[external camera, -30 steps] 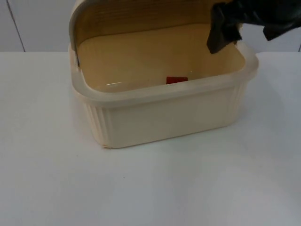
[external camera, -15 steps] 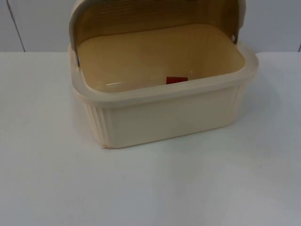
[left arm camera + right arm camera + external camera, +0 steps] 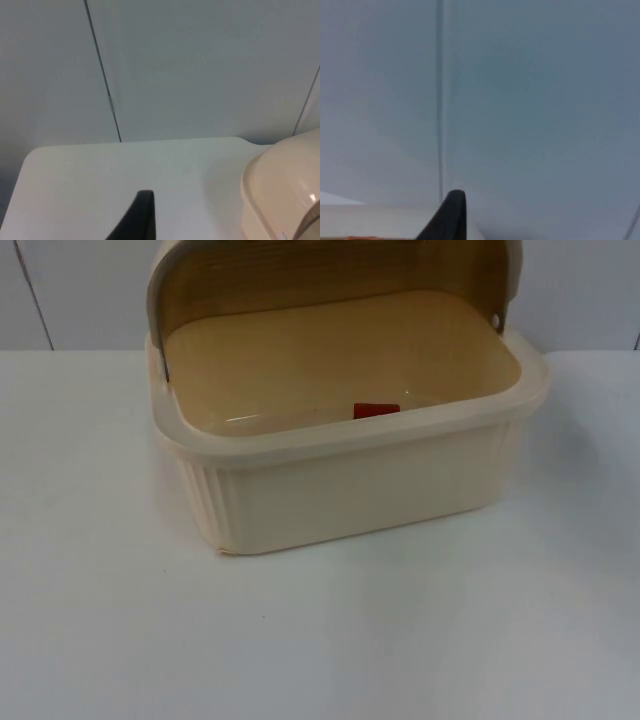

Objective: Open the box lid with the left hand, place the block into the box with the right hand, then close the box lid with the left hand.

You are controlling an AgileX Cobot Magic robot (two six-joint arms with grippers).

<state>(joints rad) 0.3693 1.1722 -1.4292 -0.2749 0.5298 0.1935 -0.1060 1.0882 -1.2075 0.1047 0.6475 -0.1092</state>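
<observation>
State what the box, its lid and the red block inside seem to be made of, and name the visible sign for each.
Box: probably moulded plastic, cream, with a smooth rounded rim, ribbed walls and a faint sheen.
Lid: tan inner face with fine parallel lines, which suggests wood or bamboo, perhaps only a print; the edge band looks like grey plastic.
Block: plain red with flat faces; wood or plastic, hard to tell.

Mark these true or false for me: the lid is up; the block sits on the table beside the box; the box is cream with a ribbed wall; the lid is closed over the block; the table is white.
1. The lid is up. True.
2. The block sits on the table beside the box. False: the red block lies inside the box, on its floor.
3. The box is cream with a ribbed wall. True.
4. The lid is closed over the block. False: it stands raised at the back, leaving the box open.
5. The table is white. True.
</observation>
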